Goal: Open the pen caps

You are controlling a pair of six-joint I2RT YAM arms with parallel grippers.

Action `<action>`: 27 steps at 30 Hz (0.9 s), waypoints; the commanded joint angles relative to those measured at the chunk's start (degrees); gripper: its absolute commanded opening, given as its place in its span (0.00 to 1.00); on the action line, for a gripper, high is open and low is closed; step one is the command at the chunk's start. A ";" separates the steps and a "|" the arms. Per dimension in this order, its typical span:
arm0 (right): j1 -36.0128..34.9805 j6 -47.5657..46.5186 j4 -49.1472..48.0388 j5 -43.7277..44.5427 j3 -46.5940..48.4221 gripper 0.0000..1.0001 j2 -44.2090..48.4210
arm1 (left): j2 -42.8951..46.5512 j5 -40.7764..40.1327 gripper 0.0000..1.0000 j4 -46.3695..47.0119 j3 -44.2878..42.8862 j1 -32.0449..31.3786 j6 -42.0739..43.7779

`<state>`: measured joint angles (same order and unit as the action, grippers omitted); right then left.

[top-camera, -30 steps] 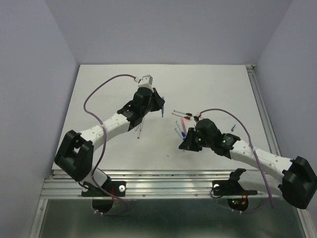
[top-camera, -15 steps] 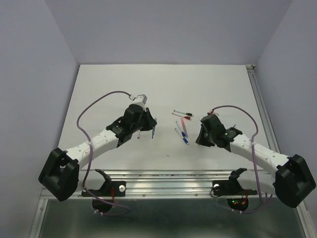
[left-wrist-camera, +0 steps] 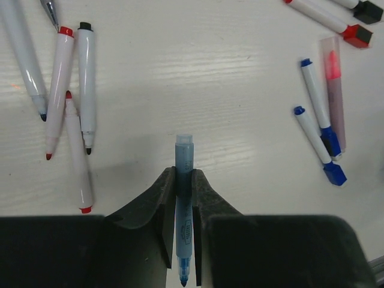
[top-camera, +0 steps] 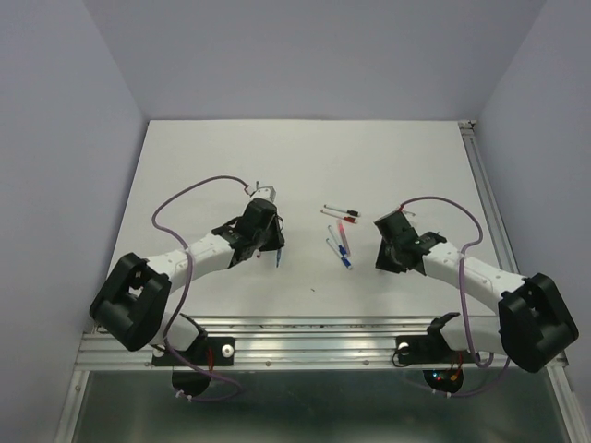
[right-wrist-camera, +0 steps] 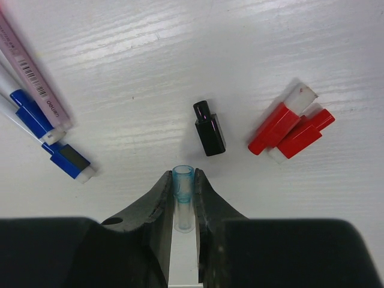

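Two grippers are clamped: left gripper (left-wrist-camera: 184, 180) on a blue pen barrel (left-wrist-camera: 184, 153), right gripper (right-wrist-camera: 183, 183) on a clear blue cap (right-wrist-camera: 183, 177). Just above that cap, mid-frame, lies a black cap (right-wrist-camera: 209, 128); two red caps (right-wrist-camera: 281, 127) touch at right; blue-capped pens (right-wrist-camera: 29, 117) lie at left

— What colour is the cap (right-wrist-camera: 183, 186) between the right gripper (right-wrist-camera: 182, 177)'s black fingers?
— Translucent pale blue. At its one o'clock, a glossy black cap (right-wrist-camera: 209, 128); at two o'clock, two red caps (right-wrist-camera: 279, 129).
— And in the left gripper (left-wrist-camera: 183, 173)?
— A translucent blue pen barrel (left-wrist-camera: 184, 150) with darker blue print, over the white table (left-wrist-camera: 228, 72).
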<state>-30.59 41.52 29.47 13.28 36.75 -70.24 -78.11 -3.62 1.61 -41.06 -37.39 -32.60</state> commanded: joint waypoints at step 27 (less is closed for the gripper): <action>1.06 -1.70 1.11 3.07 -0.98 0.33 2.38 | -13.21 -9.13 0.33 -11.63 -12.73 0.12 2.37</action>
<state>-29.95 40.45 29.87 15.03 36.56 -69.36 -91.18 -11.11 -8.25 -51.27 -37.39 -30.61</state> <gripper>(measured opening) 0.331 0.321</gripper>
